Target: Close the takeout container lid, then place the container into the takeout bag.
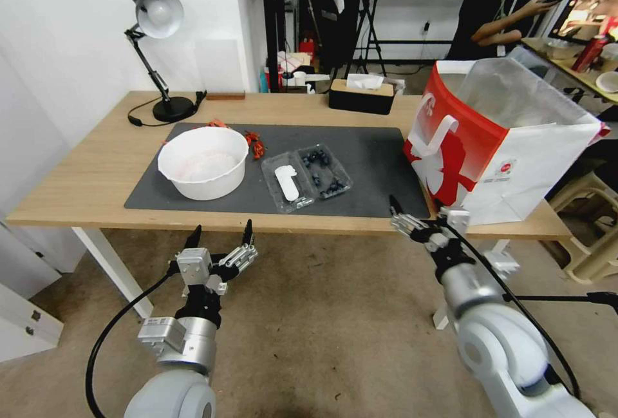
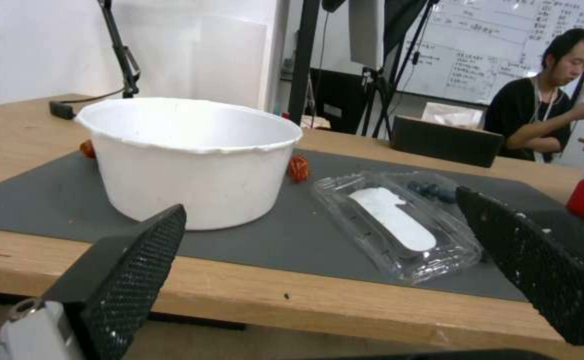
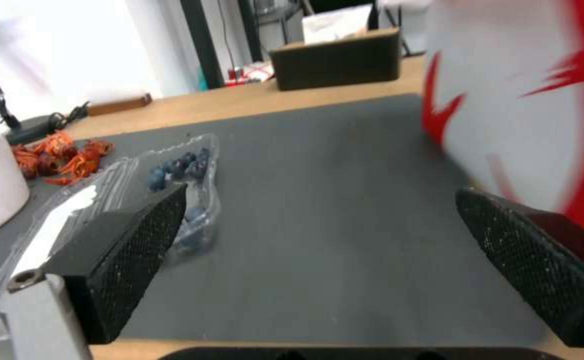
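On the grey mat [image 1: 367,160], the takeout container [image 1: 324,171] lies flat and fully open, blueberries in the half nearer the takeout bag [image 1: 508,154], the lid [image 1: 287,181] hinged out toward the white bowl [image 1: 203,161] with its white sticker facing up. Bowl sits just beside the lid, on the side away from the bag; some orange bits [image 1: 255,143] lie on the mat behind the bowl. Bag stands upright at the mat's edge, mouth open, presumably so the box can go in from above.

Left gripper [image 1: 220,232] hovers off the table's near edge, short of the mat, between bowl and lid; fingers spread, holding nothing. Right gripper [image 1: 418,215] is at the near edge of the table, close to the bag's base; fingers apart, empty.

Judgement: lid not yet closed; neither gripper touches the container. Lid should be folded toward the bag side.
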